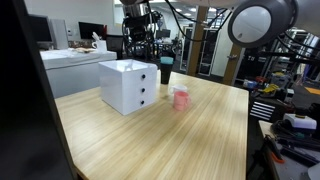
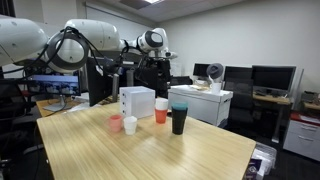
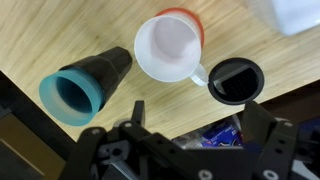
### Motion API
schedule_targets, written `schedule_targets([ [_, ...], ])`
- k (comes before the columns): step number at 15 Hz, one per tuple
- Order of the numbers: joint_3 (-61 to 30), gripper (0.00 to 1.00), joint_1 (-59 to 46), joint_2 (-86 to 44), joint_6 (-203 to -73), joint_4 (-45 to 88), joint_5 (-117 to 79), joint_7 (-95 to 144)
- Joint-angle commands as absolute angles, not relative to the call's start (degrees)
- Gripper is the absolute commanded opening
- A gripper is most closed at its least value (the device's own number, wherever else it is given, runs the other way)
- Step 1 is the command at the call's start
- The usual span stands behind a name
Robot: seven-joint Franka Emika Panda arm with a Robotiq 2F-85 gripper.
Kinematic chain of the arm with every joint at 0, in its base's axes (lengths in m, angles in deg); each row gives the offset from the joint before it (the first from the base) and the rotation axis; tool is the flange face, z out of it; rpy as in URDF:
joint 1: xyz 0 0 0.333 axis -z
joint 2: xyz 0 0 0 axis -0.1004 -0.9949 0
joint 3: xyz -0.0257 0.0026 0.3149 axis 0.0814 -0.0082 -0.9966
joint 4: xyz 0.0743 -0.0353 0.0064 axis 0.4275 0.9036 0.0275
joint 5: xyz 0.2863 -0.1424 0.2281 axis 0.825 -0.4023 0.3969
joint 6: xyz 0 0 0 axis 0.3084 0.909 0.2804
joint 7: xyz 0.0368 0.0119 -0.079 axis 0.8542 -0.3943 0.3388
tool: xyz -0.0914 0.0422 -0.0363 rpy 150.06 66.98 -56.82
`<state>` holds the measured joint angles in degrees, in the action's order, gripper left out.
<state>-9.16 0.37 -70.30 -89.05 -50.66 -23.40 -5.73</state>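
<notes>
Desks, monitors and shelving of an office lab stand around a pale wooden table [image 2: 200, 150]. In the wrist view the gripper [image 3: 194, 108] hangs over the table's edge, its jaws spread wide and grasping nothing. At its 12 o'clock stands a white plastic cup [image 3: 165, 48] nested in an orange plastic cup [image 3: 193, 18]. Just beside the white cup, at its 9 o'clock, is a black tapered cup with a teal rim [image 3: 85, 85]; at its 4 o'clock is a black round cup [image 3: 236, 80]. A white drawer box [image 3: 295, 12] shows at 1 o'clock. In an exterior view a pink cup [image 2: 116, 123] and a small white cup [image 2: 130, 125] stand before that box.
</notes>
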Motion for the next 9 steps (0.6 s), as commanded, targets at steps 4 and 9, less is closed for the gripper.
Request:
schedule_targets([
  [4,-10.36,1.0,1.41,-69.75,-89.44,-49.28,-22.29,-4.47],
  [9,-10.72,1.0,1.66,-69.21,-88.3,-49.08,-21.85,-4.68],
])
